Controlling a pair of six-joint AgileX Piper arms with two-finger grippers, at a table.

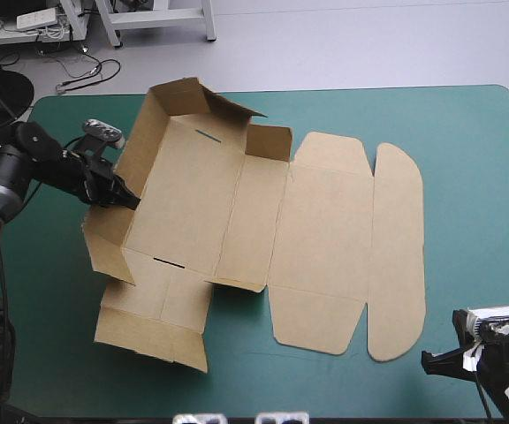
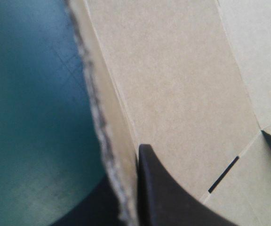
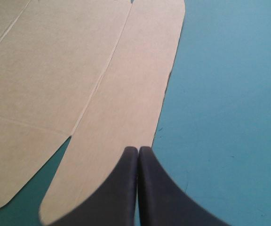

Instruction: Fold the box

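- The worktop [image 1: 467,177] has a teal-green cover. On its left and middle lies the box [image 1: 201,203], a cut sheet of brown board.
- Its left and far walls stand raised, and its rounded lid flap [image 1: 398,256] lies flat to the right.
- The left gripper [image 1: 129,200] pinches the raised left wall.
- The right gripper [image 3: 138,150], fingers pressed together on nothing, is near the flap's edge.

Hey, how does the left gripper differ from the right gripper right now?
The left gripper is shut on the raised left wall of the box; the right gripper is shut on nothing. The left gripper sits at the left side of the table, the right gripper near its near right corner, by the flat lid flap. Both are shut.
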